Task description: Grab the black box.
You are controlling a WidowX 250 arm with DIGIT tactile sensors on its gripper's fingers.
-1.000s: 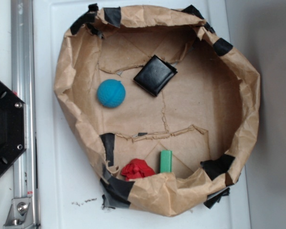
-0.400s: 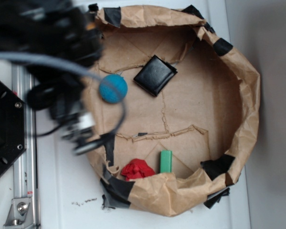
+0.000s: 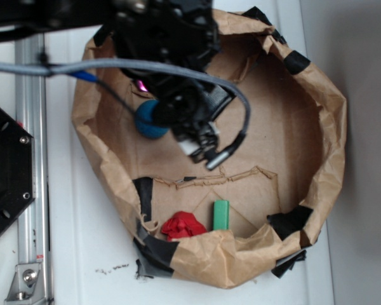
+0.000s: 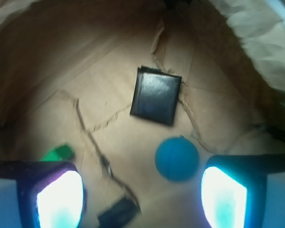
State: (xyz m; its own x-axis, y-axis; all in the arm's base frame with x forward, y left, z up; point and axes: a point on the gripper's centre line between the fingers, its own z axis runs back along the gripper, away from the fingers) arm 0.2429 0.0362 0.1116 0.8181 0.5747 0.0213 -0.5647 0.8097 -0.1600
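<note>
Your gripper (image 4: pixel 141 197) hangs spread and empty above the box (image 4: pixel 156 95), which lies beyond the ball (image 4: pixel 177 158).

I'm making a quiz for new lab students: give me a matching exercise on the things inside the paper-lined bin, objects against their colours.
Things:
1. box
2. ball
3. upright block
4. crumpled lump

Colours:
A. red
B. black
C. green
D. blue

Pairs: 1-B, 2-D, 3-C, 4-A

In the wrist view the end effector is open above the paper floor, with the box and ball both ahead of it and nothing held.
</note>
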